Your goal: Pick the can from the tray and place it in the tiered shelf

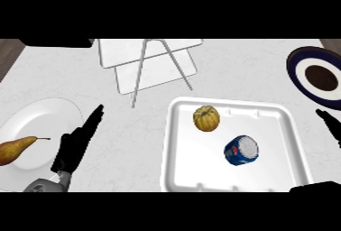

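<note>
Blue can (241,150), standing upright in the white tray (286,149) near a yellow gourd (206,118), likely light, rigid and smooth-sided, best grasped across its cylindrical wall; left hand (75,144) open with straight fingers, right hand (330,126) barely visible, state undeterminable.

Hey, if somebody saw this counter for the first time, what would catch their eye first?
Probably the white tray at lower centre-right, holding a blue can standing upright and a small yellow pumpkin just above it. Next, the pear on the white plate at the left, and the white tiered shelf at top centre.
</note>
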